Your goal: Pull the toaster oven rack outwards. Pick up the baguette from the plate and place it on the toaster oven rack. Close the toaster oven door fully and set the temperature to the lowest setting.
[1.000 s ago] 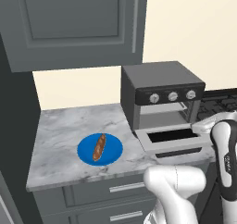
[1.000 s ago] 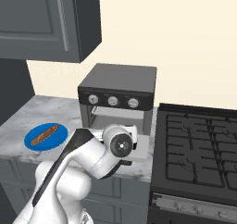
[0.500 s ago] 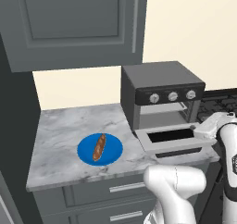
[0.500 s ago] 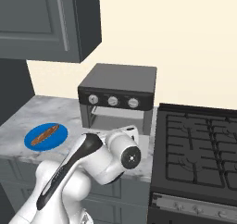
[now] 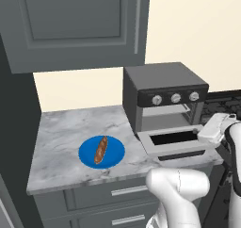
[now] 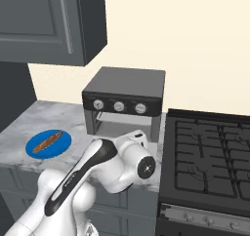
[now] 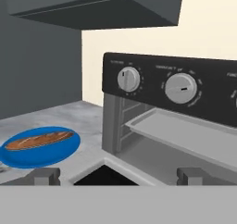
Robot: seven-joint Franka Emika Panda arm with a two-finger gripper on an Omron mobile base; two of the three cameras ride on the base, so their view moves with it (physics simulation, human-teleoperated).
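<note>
One toaster oven — boxy, dark grey — sits right of centre in the left base view, at the back of the marble counter. Knobs on its front panel: three in a row in both base views; two whole ones and the edge of a third at the right border of the hand view.

One toaster oven door, dropped open and lying flat toward the camera, its dark window facing up.

One toaster oven rack, a pale grey shelf inside the open cavity, seen in the centre-right of the hand view.

One plate, bright blue, lower centre-left of the left base view, on the counter just to the left of the oven. One baguette lies on it — brown, slim, roughly centred on the disc.

One gripper, low in the hand view, just in front of the open oven mouth; its two dark fingertips stand wide apart with nothing between them.

One black stovetop fills the right side of the right base view, beside the oven.

Grey wall cabinets occupy the upper left of the left base view; two drawer fronts show under the counter.
</note>
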